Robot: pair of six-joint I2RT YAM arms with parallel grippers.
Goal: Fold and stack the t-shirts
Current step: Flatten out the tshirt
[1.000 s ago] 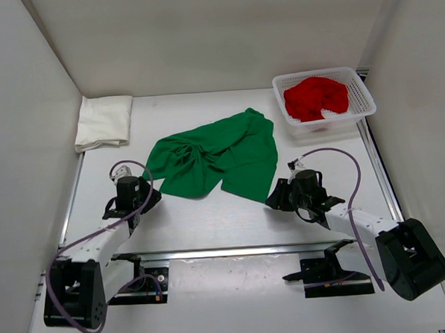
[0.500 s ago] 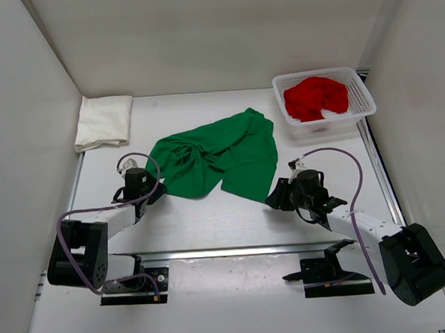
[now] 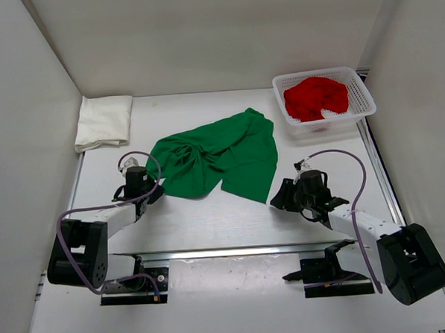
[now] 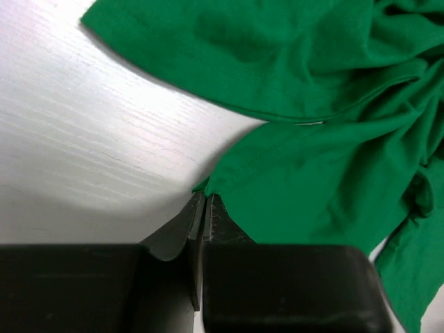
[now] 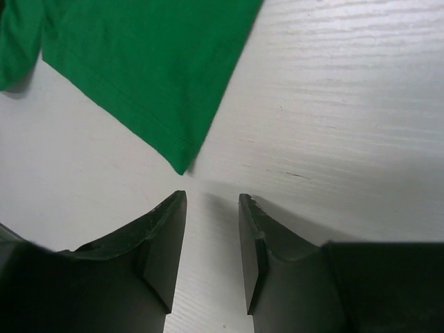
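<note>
Left end effector (image 4: 206, 202) newly clamping diagonal green t-shirt (image 3: 214, 156) corner; right end effector (image 5: 211, 200) agape.

We find the spread t-shirt (image 3: 214, 156) midway on the tabletop (image 3: 210, 215), the folded t-shirt (image 3: 103, 122) behind it at left, and the third t-shirt (image 3: 316, 96) in the basket (image 3: 363, 92) at far right. The left gripper (image 4: 206, 206) meets the spread one's near-left corner; the right gripper (image 5: 211, 208) lies just before its near-right corner.

Bright, even overhead light; soft shadows; sharp focus
</note>
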